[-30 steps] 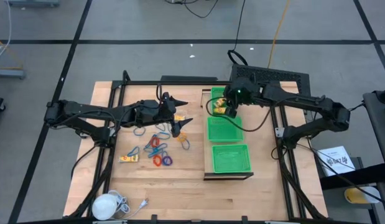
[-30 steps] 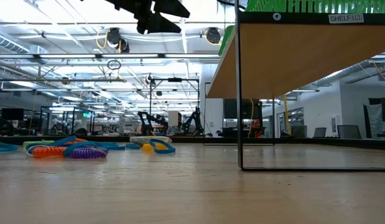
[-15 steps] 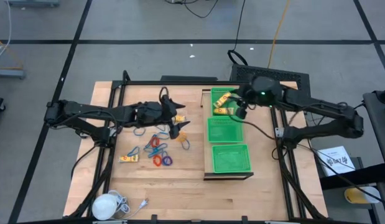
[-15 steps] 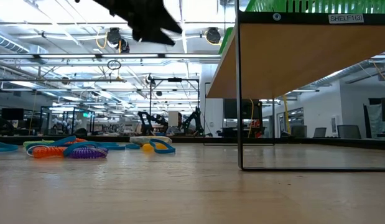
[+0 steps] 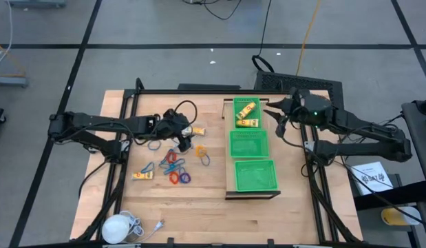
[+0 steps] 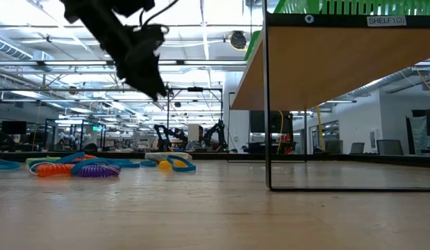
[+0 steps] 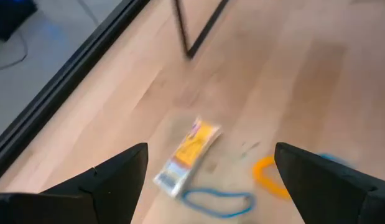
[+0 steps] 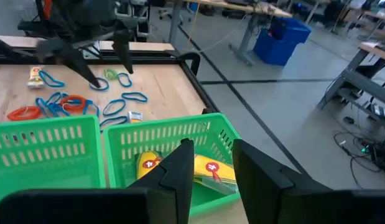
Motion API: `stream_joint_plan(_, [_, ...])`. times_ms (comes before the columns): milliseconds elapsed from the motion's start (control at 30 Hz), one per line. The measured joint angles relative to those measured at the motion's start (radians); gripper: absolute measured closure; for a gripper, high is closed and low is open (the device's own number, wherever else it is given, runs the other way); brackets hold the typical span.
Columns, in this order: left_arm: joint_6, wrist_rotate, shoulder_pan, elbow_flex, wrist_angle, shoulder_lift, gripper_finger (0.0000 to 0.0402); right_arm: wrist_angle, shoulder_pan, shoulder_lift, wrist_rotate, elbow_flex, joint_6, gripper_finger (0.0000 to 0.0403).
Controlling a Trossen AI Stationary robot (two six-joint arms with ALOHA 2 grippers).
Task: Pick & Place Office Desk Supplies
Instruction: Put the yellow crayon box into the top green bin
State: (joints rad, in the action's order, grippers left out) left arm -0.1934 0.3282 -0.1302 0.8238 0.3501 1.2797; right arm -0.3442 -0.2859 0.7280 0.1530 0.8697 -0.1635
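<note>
Since the right gripper [image 5: 276,116] has drawn back from above the far tray [image 5: 235,103] to a place just right of it, the delivery is judged finished: its fingers are parted and nothing is held between them. In the same interval the left gripper [image 7: 209,150] has been lowered from its higher position toward the loose pile on the left half of the table [image 5: 199,200]. Its fingers are spread wide and nothing is gripped. It is aimed at the far packet [image 5: 194,131], so the next pick is judged to be that packet.

Items, as counted:

- Yellow packets, delivered: two are seen lying in the far tray [image 5: 247,114].
- Yellow packets, still to be moved: two. The far packet lies at the far edge of the pile; the near packet [image 5: 142,175] lies at the pile's near left.
- Rings: one orange ring [image 5: 199,149] just near of the far packet, one red ring [image 5: 175,178] in the middle of the pile, and another red ring and one purple ring [image 5: 186,178] side by side at the near edge of the pile. Others may be hidden in the tangle.
- Blue clips [image 5: 204,160]: roughly eight are scattered through the pile. An exact count is prevented by overlap.
- Green trays: three in a row on the shelf. The middle tray [image 5: 248,143] and the near tray [image 5: 255,174] are seen with nothing in them.
- White round object with cord [image 5: 118,226]: one, at the near left corner, well apart from the pile.

Most of the supplies remain on the table, so the task is judged to be at an early stage.
</note>
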Motion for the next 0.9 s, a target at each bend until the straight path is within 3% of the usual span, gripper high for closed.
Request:
stream_joint_plan(267, [0.046, -0.007, -0.133, -0.117, -0.158, 0.057, 0.0041, 0.134, -0.007, -0.025, 0.000, -0.105, 0.047, 0.0293])
stream_joint_plan(500, [0.194, -0.216, -0.175, -0.127, -0.194, 0.160, 0.0041, 0.158, -0.008, -0.025, 0.002, -0.152, 0.027, 0.0219])
stream_joint_plan(700, [0.303, -0.251, -0.209, -0.127, -0.251, 0.261, 0.0041, 0.192, -0.007, -0.030, 0.000, -0.152, -0.005, 0.0157])
stream_joint_plan(900, [0.320, -0.312, -0.253, -0.127, -0.356, 0.341, 0.0041, 0.198, -0.007, -0.028, 0.000, -0.152, 0.002, 0.0145])
